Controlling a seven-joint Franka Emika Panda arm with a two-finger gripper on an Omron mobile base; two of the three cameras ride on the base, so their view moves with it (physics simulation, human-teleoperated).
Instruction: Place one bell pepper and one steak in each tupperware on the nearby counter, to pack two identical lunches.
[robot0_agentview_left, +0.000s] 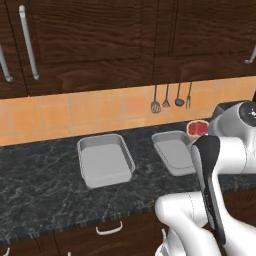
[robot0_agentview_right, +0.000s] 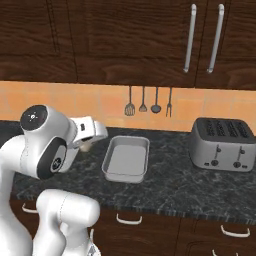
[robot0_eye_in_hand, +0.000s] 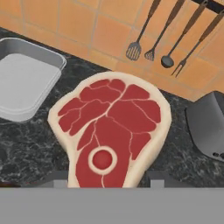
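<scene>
Steak (robot0_eye_in_hand: 111, 131) is hanging in our pincer (robot0_eye_in_hand: 109, 179), gripped by its edges, as we are aiming it for the tray (robot0_eye_in_hand: 24, 78).

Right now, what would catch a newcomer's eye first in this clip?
The raw steak, held in the end effector, looms large in the hand view above the black counter. Behind it, two empty grey tupperware trays sit side by side on that counter. A silver toaster stands to their right, under utensils hanging on the orange tiles.
</scene>
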